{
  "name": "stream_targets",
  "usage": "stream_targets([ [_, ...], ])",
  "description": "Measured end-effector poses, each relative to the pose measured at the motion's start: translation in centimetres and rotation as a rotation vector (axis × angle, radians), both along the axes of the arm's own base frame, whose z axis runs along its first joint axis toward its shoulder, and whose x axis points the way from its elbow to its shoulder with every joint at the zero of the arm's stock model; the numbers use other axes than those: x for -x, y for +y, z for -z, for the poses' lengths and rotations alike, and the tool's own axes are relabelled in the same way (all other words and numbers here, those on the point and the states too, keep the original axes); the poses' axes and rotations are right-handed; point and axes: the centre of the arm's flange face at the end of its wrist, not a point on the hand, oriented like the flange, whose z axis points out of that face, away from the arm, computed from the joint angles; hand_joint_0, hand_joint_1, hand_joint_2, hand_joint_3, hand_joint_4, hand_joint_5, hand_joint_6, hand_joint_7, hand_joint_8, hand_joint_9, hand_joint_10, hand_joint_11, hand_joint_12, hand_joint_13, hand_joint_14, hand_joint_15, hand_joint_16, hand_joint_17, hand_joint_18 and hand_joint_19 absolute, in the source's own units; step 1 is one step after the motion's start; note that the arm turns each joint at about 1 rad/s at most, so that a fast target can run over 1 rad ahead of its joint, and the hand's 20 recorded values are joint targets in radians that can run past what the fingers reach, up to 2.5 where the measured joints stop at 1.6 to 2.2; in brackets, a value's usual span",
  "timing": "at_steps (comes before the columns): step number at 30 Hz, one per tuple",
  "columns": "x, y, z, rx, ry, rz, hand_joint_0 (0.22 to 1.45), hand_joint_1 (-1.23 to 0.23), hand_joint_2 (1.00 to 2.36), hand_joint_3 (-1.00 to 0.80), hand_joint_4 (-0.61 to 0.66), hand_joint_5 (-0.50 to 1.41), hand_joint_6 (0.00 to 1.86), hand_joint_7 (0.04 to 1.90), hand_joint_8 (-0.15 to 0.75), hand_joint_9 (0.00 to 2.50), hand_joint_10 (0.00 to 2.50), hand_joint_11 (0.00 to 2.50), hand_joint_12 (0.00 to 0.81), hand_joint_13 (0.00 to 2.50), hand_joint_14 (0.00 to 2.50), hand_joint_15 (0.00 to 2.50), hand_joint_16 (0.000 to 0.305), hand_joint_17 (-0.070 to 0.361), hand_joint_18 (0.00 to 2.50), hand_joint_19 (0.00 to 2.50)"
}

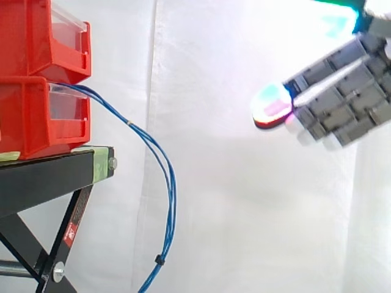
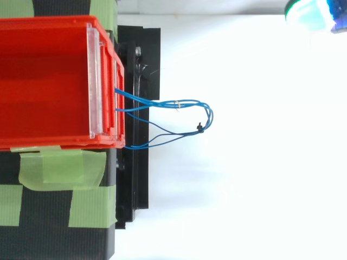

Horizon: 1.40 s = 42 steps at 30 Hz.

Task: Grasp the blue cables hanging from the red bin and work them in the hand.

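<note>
Side view first: I've got the hand (image 1: 348, 101) up in the top right, coming in from the right edge, fingers stretched out straight and angled left and a little downward. The leading fingertip (image 1: 273, 105) glows cyan, magenta and red. The hand is spread and relaxed, nothing in it, hanging in open air in front of the white curtain (image 1: 244, 213). Over on the left, two bins are stacked, the upper red bin (image 1: 30, 36) on the lower red bin (image 1: 30, 122), both sitting on the black stand (image 1: 43, 177) with a strip of green tape (image 1: 101, 163) on its edge. The blue cables (image 1: 171, 195) come out of the front of the lower bin, arc out to the right and drop below the stand top, pinched together low down by a small black tie (image 1: 160, 259). The hand is well apart from them, higher and off to the right. Now the top view: I'm looking down into the upper red bin (image 2: 49, 81) on the left, green tape (image 2: 54, 168) below it on the stand. The cables (image 2: 184, 101) loop out to the right from the bin's front edge, and the tie (image 2: 200, 128) sits near the far end of the loop. In the top right corner I see one glowing cyan-green pad (image 2: 304, 12) of the hand, well clear of the loop.
</note>
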Motion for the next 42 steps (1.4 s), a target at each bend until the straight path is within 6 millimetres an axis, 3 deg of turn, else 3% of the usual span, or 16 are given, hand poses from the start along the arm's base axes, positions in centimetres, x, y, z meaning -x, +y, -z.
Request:
stream_targets([
  [5, 2.0, -0.4, 4.8, -0.057, -0.013, 0.027, 0.83, -0.46, 1.0, -0.95, 0.22, -0.18, 0.01, 0.7, 0.283, 0.15, 0.0, 0.22, 0.338, 0.0, 0.01, 0.23, 0.06, 0.134, 0.0, 0.25],
  [11, 4.4, -1.3, 10.0, -0.002, -0.018, 0.099, 0.83, -0.46, 1.0, -0.95, 0.23, -0.17, 0.01, 0.7, 0.285, 0.16, 0.0, 0.22, 0.338, 0.0, 0.01, 0.23, 0.06, 0.134, 0.0, 0.26],
  [16, 3.4, -1.3, 13.3, 0.018, -0.045, 0.138, 0.83, -0.46, 1.0, -0.95, 0.23, -0.17, 0.01, 0.71, 0.286, 0.16, 0.0, 0.22, 0.339, 0.0, 0.01, 0.23, 0.06, 0.135, 0.0, 0.26],
  [21, 0.2, -0.5, 16.3, -0.029, -0.1, 0.148, 0.83, -0.46, 1.0, -0.95, 0.23, -0.16, 0.01, 0.71, 0.288, 0.16, 0.0, 0.23, 0.34, 0.0, 0.01, 0.23, 0.06, 0.135, 0.0, 0.27],
  [30, -9.7, 2.1, 17.0, -0.121, -0.317, 0.12, 0.83, -0.46, 1.0, -0.94, 0.24, -0.16, 0.01, 0.71, 0.29, 0.17, 0.0, 0.23, 0.345, 0.0, 0.01, 0.24, 0.06, 0.135, 0.0, 0.28],
  [33, -12.6, 3.1, 16.4, -0.135, -0.352, 0.096, 0.83, -0.46, 1.0, -0.95, 0.24, -0.15, 0.01, 0.71, 0.29, 0.17, 0.01, 0.23, 0.352, 0.0, 0.01, 0.25, 0.06, 0.135, 0.0, 0.29],
  [38, -15.4, 4.2, 14.3, -0.107, -0.379, 0.072, 0.83, -0.47, 1.0, -0.94, 0.24, -0.14, 0.01, 0.71, 0.295, 0.21, 0.0, 0.23, 0.37, 0.0, 0.01, 0.28, 0.061, 0.138, 0.0, 0.31],
  [42, -16.0, 4.7, 13.6, -0.091, -0.384, 0.065, 0.83, -0.47, 1.0, -0.93, 0.25, -0.11, 0.01, 0.71, 0.331, 0.42, 0.01, 0.36, 0.396, 0.14, 0.01, 0.31, 0.063, 0.142, 0.0, 0.33],
])
